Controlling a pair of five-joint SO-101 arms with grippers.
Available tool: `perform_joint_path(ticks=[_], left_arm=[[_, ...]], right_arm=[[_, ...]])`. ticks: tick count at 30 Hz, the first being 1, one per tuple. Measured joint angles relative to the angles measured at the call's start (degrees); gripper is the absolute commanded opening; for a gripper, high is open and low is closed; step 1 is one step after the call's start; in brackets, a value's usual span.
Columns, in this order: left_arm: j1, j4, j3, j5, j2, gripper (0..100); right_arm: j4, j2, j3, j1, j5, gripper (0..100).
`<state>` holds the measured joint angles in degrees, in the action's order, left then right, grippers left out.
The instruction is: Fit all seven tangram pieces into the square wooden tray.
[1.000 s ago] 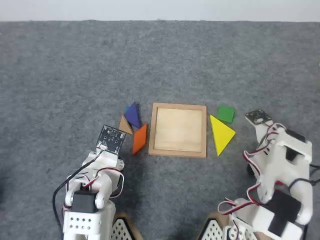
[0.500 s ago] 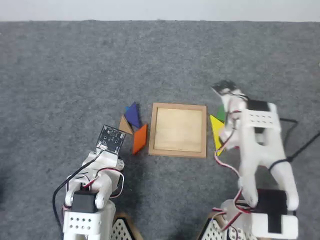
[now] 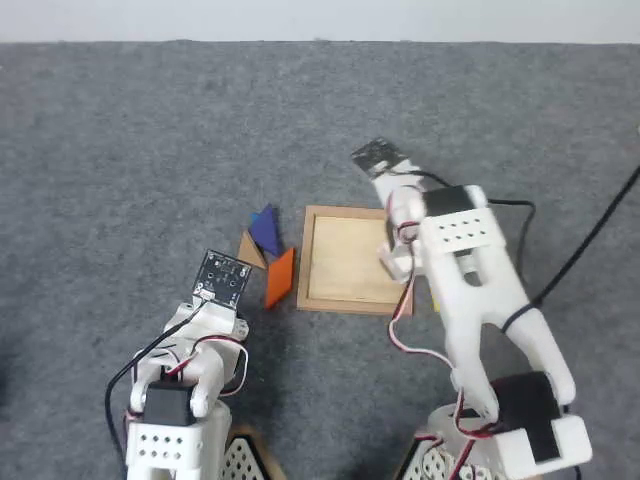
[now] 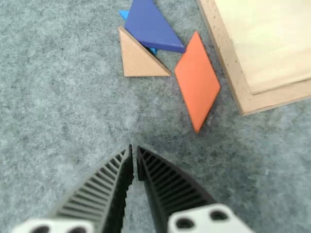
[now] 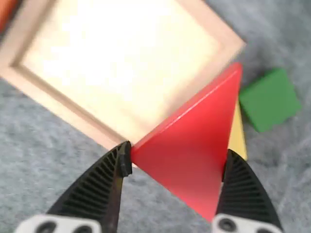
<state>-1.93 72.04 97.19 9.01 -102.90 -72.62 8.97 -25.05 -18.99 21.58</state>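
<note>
Right gripper (image 5: 177,158) fingers clamp red triangle (image 5: 194,145) over tray (image 3: 306,260) edge, next seat it flat in a corner; left gripper (image 4: 132,155) clenched, empty.

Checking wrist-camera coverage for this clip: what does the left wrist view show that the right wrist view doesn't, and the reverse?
Left wrist, not right: the shut left claw over the grey carpet, a tan triangle, and a dark blue triangle next to it.
Right wrist, not left: the right claw shut on a red triangle, a green square, and a yellow piece peeking from behind the red one.
Shared: the square wooden tray, empty where visible, and the orange parallelogram, just a corner sliver in the right wrist view.
</note>
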Motion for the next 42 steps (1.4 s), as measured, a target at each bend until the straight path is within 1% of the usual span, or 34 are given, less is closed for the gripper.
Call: perform_joint_path(ticks=[3,7,10,13,19,24,27,29,31,35,39,42], left_arm=[[0.0,0.0,0.0,0.0,0.0,2],[0.0,0.0,0.0,0.0,0.0,2],[0.0,0.0,0.0,0.0,0.0,2],[0.0,0.0,0.0,0.0,0.0,2],[0.0,0.0,0.0,0.0,0.0,2],[0.0,0.0,0.0,0.0,0.0,2],[0.0,0.0,0.0,0.0,0.0,2],[0.0,0.0,0.0,0.0,0.0,2],[0.0,0.0,0.0,0.0,0.0,2],[0.0,0.0,0.0,0.0,0.0,2],[0.0,0.0,0.0,0.0,0.0,2],[0.0,0.0,0.0,0.0,0.0,2]], right_arm=[[0.0,0.0,0.0,-3.1,-0.4,18.3],[1.4,-0.2,0.0,-4.5,-0.4,18.3],[2.8,-2.9,0.1,-6.0,-0.4,18.3],[6.3,-7.7,0.8,-7.3,-0.4,18.3],[7.5,-21.7,12.8,-7.3,-0.1,18.3],[5.6,-28.0,23.2,-9.0,-0.4,18.3],[5.0,-29.9,26.5,-11.2,-5.3,18.3],[5.0,-30.7,27.3,-12.7,-5.9,18.3],[5.0,-31.7,27.3,-14.2,-2.6,18.3],[4.7,-34.1,27.3,-15.3,10.3,18.3],[4.7,-35.2,27.5,-14.4,22.9,18.4],[2.4,-35.2,30.2,-12.3,29.6,18.6]])
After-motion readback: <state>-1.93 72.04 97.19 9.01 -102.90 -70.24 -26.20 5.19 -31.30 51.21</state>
